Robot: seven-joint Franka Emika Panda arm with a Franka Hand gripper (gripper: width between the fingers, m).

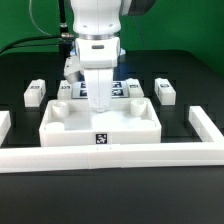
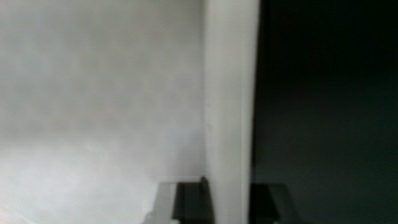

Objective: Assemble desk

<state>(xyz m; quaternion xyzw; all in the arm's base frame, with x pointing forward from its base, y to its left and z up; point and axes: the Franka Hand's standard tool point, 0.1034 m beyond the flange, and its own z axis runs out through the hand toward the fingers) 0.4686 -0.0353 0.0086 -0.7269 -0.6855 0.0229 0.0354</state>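
A: So, what has the end effector [image 1: 100, 98] got?

B: It is pinched narrow on the far rim of the tabletop [image 1: 75, 135], I judge; the wrist view shows a thin white wall running straight between the fingers [image 2: 182, 205]; nothing else sits in the jaws.

A: Why a rim and not the body?

B: Probably the tray is too broad to span; a thin upright wall is the one part that fits, and a grip there would let the arm drag or turn the piece.

A: Where does it lie?

B: Mid-desk, flat, open side up, just behind the border rail [image 1: 120, 155] along the desk's near edge; likely a stop to push against. One leg block [image 1: 35, 94] lies toward the edge at the exterior view's left, another leg block [image 1: 163, 91] toward the right, both apart from the tray; what is behind the arm I cannot sort out.

A: The surface?

B: A matte black desk [image 1: 110, 200]; green backdrop; a black cable [image 1: 25, 48] behind.
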